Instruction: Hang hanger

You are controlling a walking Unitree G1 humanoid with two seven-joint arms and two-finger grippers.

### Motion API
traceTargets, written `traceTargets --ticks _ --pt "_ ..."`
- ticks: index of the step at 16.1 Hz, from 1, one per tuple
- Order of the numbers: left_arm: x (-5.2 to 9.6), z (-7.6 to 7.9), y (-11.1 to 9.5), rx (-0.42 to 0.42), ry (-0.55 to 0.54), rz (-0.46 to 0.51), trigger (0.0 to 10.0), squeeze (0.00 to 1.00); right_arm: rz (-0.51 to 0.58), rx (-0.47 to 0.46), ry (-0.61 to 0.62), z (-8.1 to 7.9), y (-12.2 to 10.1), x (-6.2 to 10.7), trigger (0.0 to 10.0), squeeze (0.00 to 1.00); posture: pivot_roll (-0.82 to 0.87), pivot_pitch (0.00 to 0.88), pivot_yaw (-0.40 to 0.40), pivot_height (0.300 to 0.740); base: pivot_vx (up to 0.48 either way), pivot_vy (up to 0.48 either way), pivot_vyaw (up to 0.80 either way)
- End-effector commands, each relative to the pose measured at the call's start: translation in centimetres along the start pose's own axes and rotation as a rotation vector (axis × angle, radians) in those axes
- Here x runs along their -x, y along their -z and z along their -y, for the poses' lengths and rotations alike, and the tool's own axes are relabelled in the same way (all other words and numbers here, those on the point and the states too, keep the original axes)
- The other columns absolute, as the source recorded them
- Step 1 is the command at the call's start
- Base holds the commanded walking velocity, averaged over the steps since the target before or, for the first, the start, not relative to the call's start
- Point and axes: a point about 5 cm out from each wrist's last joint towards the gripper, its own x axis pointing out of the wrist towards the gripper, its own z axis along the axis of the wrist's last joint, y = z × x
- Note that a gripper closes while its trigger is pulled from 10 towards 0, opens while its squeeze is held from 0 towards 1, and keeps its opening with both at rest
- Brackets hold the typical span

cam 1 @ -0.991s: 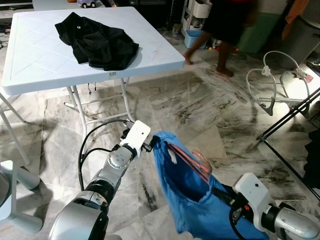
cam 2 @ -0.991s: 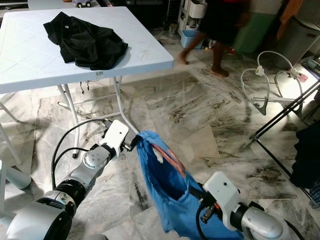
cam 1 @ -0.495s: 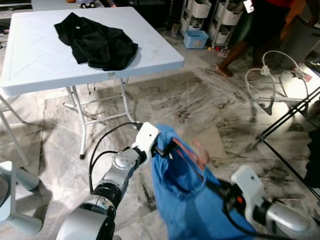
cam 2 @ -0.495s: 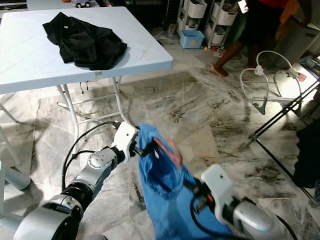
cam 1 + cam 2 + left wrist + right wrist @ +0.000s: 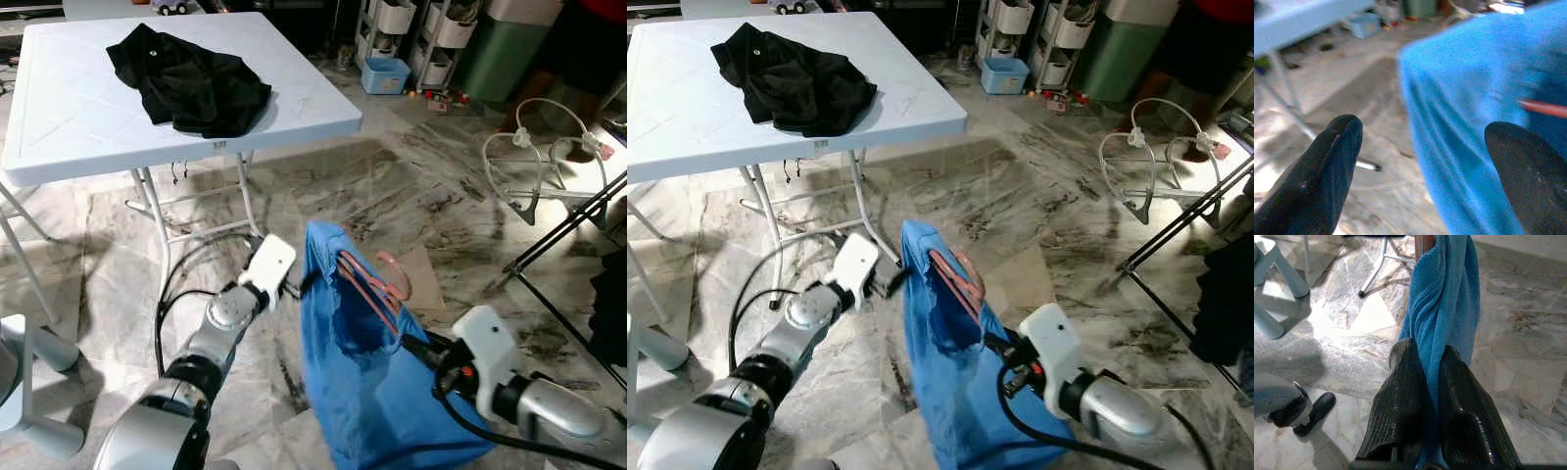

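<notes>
Hanger (image 5: 370, 286) in blue shirt (image 5: 377, 392), right gripper (image 5: 1431, 382) clamping

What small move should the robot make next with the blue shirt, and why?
Probably bring the left claw in and close it on the blue shirt. Its fingers stand open beside the cloth, gripping nothing, while the right claw alone pinches the fabric. The pink hanger sits in the collar opening.

At your 11 o'clock the white folding table (image 5: 59, 147) with the black garment (image 5: 191, 83) blocks the left. At 2 o'clock a black rack leg (image 5: 563, 230) slants across. Between them, toward 12 o'clock, you have bare marble floor (image 5: 392, 176) to pass over.
</notes>
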Motion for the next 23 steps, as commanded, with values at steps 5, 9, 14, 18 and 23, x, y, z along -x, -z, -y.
traceTargets --ticks 5,9,14,18,23 --pt "-0.9 1.5 -0.8 0.022 -0.002 0.015 10.0 1.0 0.049 0.038 -0.02 -0.1 -2.1 1.5 10.0 0.0 0.04 0.076 -0.11 0.74 0.0 0.0 0.0" --pt "-1.2 2.6 -0.9 0.072 0.017 0.011 10.0 1.0 0.061 0.036 -0.016 -0.2 -2.7 1.7 10.0 0.0 0.03 0.073 -0.108 0.74 0.0 0.0 0.0" --pt "-1.1 2.3 -0.5 0.066 0.007 -0.002 1.0 0.13 0.109 0.021 -0.078 -1.1 -4.0 2.1 10.0 0.0 0.02 0.067 -0.108 0.74 0.0 0.0 0.0" --pt "-1.2 1.7 -0.9 0.073 -0.023 0.011 0.0 0.0 0.144 0.001 -0.134 -2.0 -4.9 3.1 10.0 0.0 0.01 0.061 -0.109 0.74 0.0 0.0 0.0" --pt "-1.2 0.8 -1.1 0.053 -0.069 0.017 0.0 0.0 0.099 -0.01 -0.151 -2.3 -4.4 4.2 10.0 0.0 0.01 0.055 -0.106 0.74 0.0 0.0 0.0"
